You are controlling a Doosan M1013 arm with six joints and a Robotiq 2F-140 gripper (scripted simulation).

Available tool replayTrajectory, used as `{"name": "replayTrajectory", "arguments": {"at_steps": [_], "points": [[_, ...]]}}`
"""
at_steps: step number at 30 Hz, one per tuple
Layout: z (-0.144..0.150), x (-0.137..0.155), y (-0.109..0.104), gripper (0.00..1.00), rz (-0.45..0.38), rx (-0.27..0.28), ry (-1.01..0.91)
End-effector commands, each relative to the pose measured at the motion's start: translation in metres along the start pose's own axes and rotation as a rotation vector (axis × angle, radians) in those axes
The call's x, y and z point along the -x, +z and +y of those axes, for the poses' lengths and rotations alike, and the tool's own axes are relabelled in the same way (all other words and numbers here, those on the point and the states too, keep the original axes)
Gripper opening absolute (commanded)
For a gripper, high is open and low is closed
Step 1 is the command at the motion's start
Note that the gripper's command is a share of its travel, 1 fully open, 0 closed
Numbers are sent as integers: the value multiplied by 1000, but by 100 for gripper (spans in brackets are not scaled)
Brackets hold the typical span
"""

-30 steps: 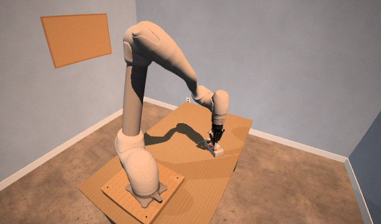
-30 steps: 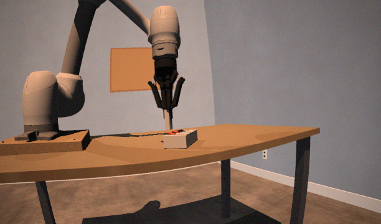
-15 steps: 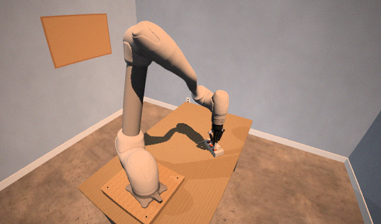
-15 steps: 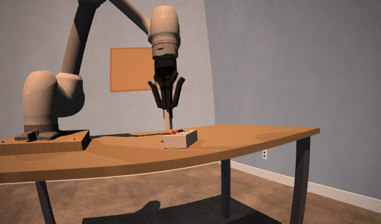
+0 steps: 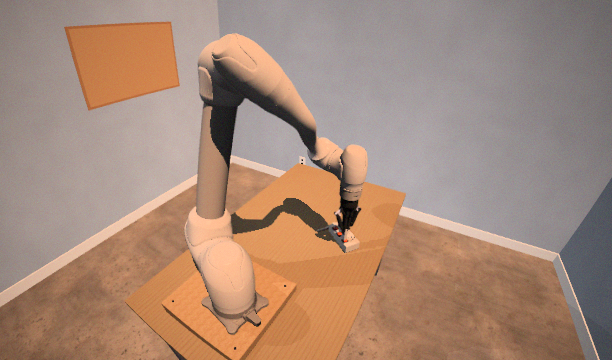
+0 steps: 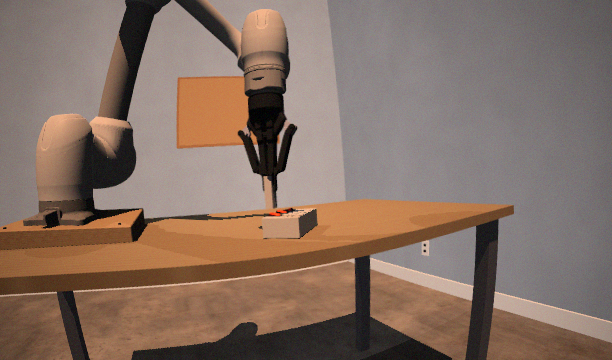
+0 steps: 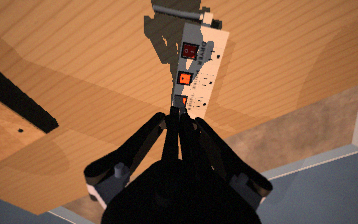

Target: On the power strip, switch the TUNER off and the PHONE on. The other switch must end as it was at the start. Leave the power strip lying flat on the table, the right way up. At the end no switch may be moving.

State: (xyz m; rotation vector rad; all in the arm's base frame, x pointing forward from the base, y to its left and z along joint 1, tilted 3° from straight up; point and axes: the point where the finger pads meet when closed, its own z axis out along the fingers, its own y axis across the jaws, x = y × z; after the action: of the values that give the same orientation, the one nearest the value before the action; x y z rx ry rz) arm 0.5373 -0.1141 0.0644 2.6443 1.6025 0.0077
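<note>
Fingers (image 5: 346, 229) (image 6: 269, 173) closed narrow, hiding part of nearest switch. Strip (image 5: 351, 245) (image 6: 282, 227) (image 7: 213, 62) flat on surface (image 5: 306, 272) (image 6: 186, 255) (image 7: 105, 60), directly below; labels mostly unreadable. Open surface btwn strip & near edge.
</note>
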Motion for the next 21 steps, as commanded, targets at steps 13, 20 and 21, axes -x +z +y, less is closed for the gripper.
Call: {"name": "replayTrajectory", "arguments": {"at_steps": [13, 20, 21], "points": [[-2, 2, 4, 0, 1, -1, -5], [-3, 2, 4, 0, 1, -1, -5], [-3, 2, 4, 0, 1, -1, -5]]}}
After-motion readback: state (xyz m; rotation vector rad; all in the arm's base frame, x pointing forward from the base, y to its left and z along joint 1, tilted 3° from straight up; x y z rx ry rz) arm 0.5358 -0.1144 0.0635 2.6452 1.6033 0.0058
